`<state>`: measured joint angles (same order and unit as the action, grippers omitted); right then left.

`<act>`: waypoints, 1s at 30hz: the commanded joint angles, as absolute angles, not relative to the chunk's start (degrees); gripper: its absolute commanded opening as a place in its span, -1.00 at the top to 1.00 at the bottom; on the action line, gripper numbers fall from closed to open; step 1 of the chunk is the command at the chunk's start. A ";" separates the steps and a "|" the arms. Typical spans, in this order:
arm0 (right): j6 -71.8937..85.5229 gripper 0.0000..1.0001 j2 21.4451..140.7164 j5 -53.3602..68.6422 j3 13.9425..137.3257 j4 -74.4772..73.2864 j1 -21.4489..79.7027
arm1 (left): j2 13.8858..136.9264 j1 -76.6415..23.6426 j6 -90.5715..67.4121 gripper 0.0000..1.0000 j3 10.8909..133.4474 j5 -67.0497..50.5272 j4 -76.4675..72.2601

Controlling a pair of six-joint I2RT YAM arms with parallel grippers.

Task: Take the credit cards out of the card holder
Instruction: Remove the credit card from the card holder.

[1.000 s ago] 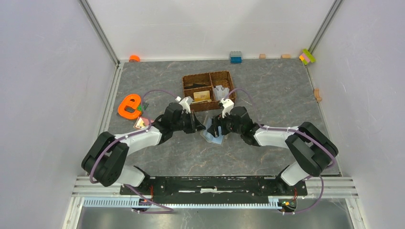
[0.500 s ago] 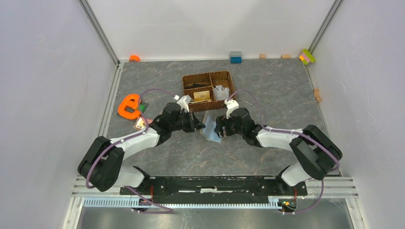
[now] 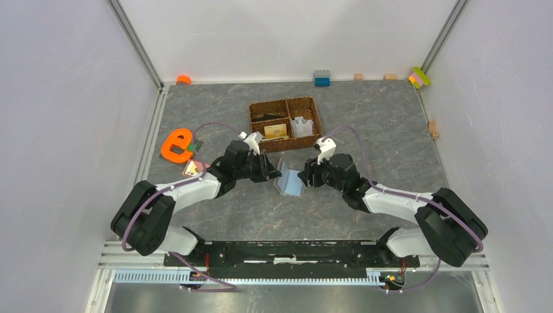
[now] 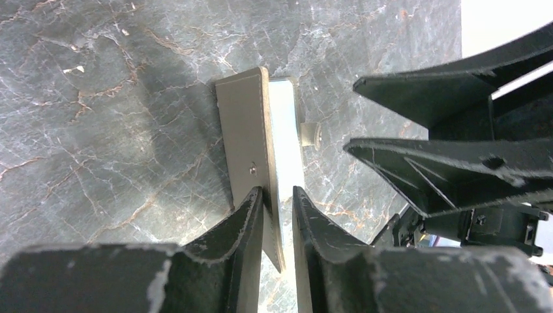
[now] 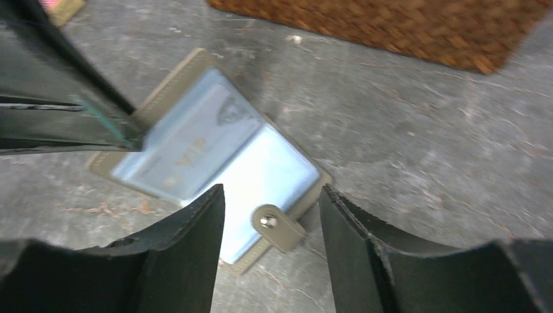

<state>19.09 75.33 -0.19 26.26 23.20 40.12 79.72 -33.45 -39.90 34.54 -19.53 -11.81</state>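
The card holder (image 3: 290, 184) lies open on the dark marble table between my two grippers. One grey-olive flap (image 4: 246, 127) stands on edge between the jaws of my left gripper (image 4: 277, 190). The flap leans on the left finger, and a bright gap separates it from the right one. My right gripper (image 5: 270, 189) hangs open just above the holder's light-blue inside face (image 5: 274, 169) and its small snap tab (image 5: 279, 226), touching neither. A pale card with gold lettering (image 5: 186, 150) shows under the clear sleeve.
A brown woven divided basket (image 3: 306, 104) stands just behind the holder, with a tan card-like piece (image 3: 276, 130) in one compartment. An orange e-shaped toy (image 3: 176, 145) lies at the left. Small blocks (image 3: 321, 78) line the back wall.
My right gripper has drawn back to the right off the holder and its jaws have narrowed a little. The left jaws have loosened around the raised flap.
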 commanded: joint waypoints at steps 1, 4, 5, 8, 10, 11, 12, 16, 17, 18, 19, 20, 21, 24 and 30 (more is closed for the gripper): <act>18.87 -0.18 78.93 10.24 27.35 30.83 40.17 | 82.79 -33.31 -38.24 0.42 37.28 -20.92 -12.22; 19.12 -0.19 80.84 13.62 27.68 32.70 40.21 | 84.75 -33.31 -38.32 0.40 38.23 -22.02 -11.79; 19.10 -0.20 81.15 14.40 27.78 32.84 40.18 | 85.26 -33.35 -38.24 0.39 38.50 -22.21 -11.58; 19.23 -0.21 81.65 15.98 27.85 33.65 40.34 | 85.88 -33.31 -38.27 0.47 38.73 -22.52 -11.43; 19.37 -0.21 82.61 16.42 28.24 33.62 40.34 | 85.73 -33.31 -38.25 0.58 38.64 -22.76 -11.59; 19.49 -0.19 83.46 16.62 28.65 33.31 40.34 | 85.52 -33.35 -38.25 0.61 38.54 -22.96 -11.76; 19.60 -0.18 84.33 16.73 29.18 32.77 40.39 | 85.28 -33.36 -38.29 0.63 38.44 -23.09 -12.07; 19.73 0.00 89.19 15.86 32.55 28.27 40.34 | 84.33 -33.31 -38.96 0.64 37.52 -25.56 -14.95; 19.53 0.04 90.31 15.82 33.09 27.65 40.35 | 84.29 -33.31 -39.19 0.64 37.36 -26.32 -15.62; 19.56 0.10 91.13 15.58 33.43 27.31 40.39 | 84.30 -33.31 -39.21 0.64 37.42 -26.56 -15.73; 19.75 0.13 91.53 15.08 33.68 26.96 40.35 | 84.34 -33.31 -39.20 0.63 37.40 -26.70 -15.78; 19.66 0.20 92.05 14.80 34.12 26.15 40.35 | 84.36 -33.31 -39.12 0.61 37.32 -26.69 -15.72; 19.37 0.24 92.32 14.42 34.49 25.55 40.34 | 84.33 -33.31 -39.12 0.60 37.35 -26.70 -15.73; 19.21 0.34 92.38 14.17 34.63 25.23 40.34 | 84.81 -33.31 -39.20 0.58 37.51 -27.42 -15.95; 19.27 0.39 92.89 14.73 34.80 25.16 40.36 | 85.77 -33.35 -40.15 0.46 37.05 -30.24 -18.69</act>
<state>19.66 92.23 14.94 32.95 25.39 40.14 85.69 -33.45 -39.86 36.69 -26.11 -13.08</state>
